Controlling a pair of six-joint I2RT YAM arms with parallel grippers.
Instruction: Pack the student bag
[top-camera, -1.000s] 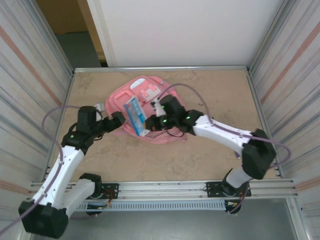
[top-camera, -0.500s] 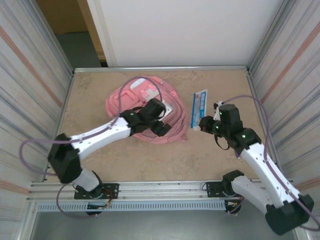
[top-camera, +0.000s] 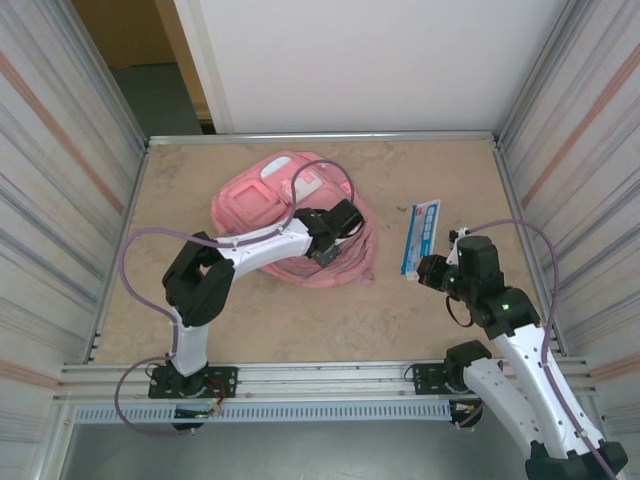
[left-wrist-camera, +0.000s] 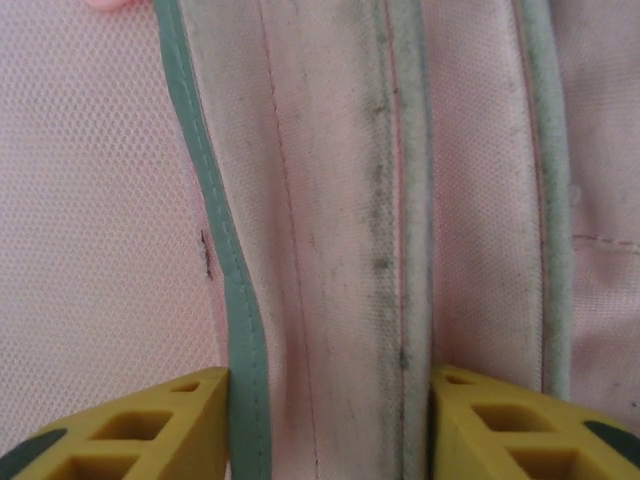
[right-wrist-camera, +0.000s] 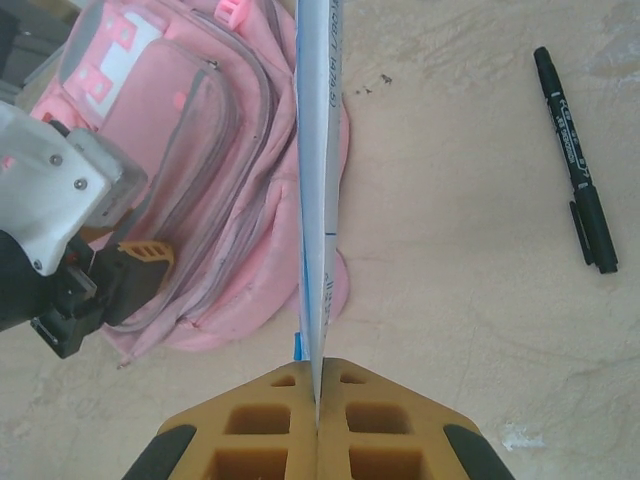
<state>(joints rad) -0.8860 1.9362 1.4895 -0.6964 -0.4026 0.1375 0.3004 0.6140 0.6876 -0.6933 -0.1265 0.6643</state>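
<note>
The student bag (top-camera: 262, 200) lies flat at the middle left of the table, pink with white trim. My left gripper (top-camera: 338, 230) presses down on its right side. In the left wrist view both yellow fingers (left-wrist-camera: 150, 430) sit against the grey piped edges of a raised strip of the bag (left-wrist-camera: 320, 200), still part open. My right gripper (top-camera: 430, 270) hovers to the right of the bag, shut on the near end of a thin blue-and-white flat pack (top-camera: 421, 236). The right wrist view sees that pack (right-wrist-camera: 316, 200) edge-on, above the gripper (right-wrist-camera: 318, 400) and beside the bag (right-wrist-camera: 200, 150).
A black marker (right-wrist-camera: 575, 160) lies on the bare table to the right of the pack. Metal rails and ribbed walls (top-camera: 560, 150) close in the table on both sides. Bare tabletop (top-camera: 300, 320) lies between the bag and the arm bases.
The right arm has carried the flat pack off the bag to the right side. The left arm has swung onto the bag, and its jaws have narrowed onto the fabric strip.
</note>
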